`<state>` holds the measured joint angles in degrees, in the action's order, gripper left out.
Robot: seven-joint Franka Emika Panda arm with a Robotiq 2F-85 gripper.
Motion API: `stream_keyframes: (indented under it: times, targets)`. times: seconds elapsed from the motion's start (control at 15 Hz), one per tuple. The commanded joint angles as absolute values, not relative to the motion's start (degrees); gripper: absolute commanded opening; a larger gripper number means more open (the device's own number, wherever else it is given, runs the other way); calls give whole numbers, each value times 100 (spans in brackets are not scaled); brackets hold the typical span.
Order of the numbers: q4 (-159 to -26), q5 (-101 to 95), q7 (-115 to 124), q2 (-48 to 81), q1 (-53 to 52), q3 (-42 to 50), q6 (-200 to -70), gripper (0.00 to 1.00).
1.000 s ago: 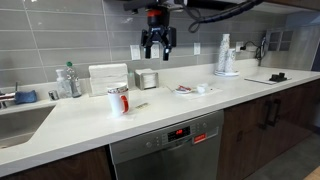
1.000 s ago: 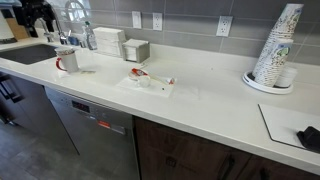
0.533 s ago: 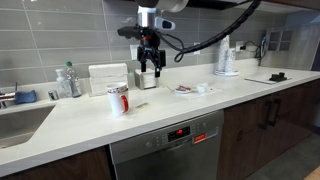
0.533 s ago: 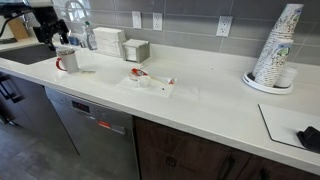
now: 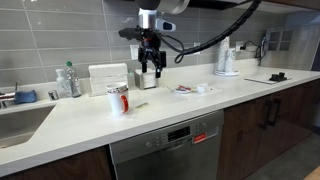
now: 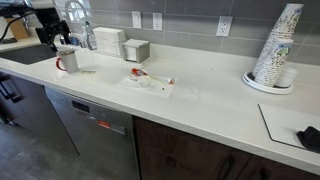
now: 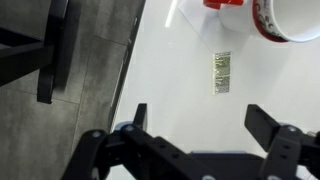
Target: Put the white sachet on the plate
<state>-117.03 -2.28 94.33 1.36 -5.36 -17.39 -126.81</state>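
Note:
The white sachet (image 7: 222, 73) lies flat on the white counter beside the white mug with red marking (image 7: 290, 18). It also shows in an exterior view (image 5: 140, 105), right of the mug (image 5: 118, 98). The plate (image 5: 184, 90), low and white with reddish marks, sits further along the counter, and shows in the other view too (image 6: 138, 74). My gripper (image 7: 200, 125) is open and empty. It (image 5: 150, 62) hangs well above the counter, over the area by the sachet and mug. In an exterior view it is dark and partly cut off at the top left (image 6: 48, 30).
A small white cup (image 5: 203, 88) stands by the plate. Napkin boxes (image 5: 108, 78) and bottles (image 5: 68, 82) line the back wall by the sink (image 5: 18, 120). A stack of paper cups (image 6: 275, 52) and a black object (image 6: 308, 135) sit at the far end. The counter's front edge drops to the floor (image 7: 70, 70).
Since a second ago my gripper has come down and moved toward the mug. Over the last half second it has barely moved. The jaws stay open.

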Motion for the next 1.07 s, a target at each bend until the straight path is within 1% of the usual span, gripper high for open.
stream_keyframes:
  times: [0.0, 0.13, 0.33, 0.53, 1.0]
  targets:
    - [-11643, -11, 9040, 311, -735, -1439, -12895, 100]
    - [-11670, 486, 8241, 495, -702, -1310, -13492, 100]
    - [-11573, 1469, 7297, 849, -646, -1165, -13883, 100]
    - [-11405, 2246, 6478, 1167, -624, -1095, -13585, 100]
    - [-11042, 2102, 6435, 1872, -726, -886, -13363, 100]
